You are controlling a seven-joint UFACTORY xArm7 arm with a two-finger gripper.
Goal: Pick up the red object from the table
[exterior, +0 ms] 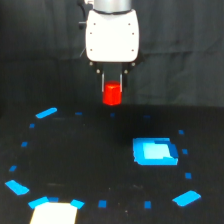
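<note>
The red object (112,93) is a small stubby bright red block, held between the two thin fingers of my gripper (112,90). It hangs in the air above the far part of the black table (100,155), clear of the surface. The gripper is shut on it, one finger on each side, with the block's lower half sticking out below the fingertips. The white gripper body (112,32) sits straight above it at the top centre of the exterior view.
A larger blue rectangular patch (155,152) lies on the table toward the exterior view's right. Small blue tape marks ring the surface, such as one at the back left (46,113). A pale bright patch (54,212) shows at the bottom left edge.
</note>
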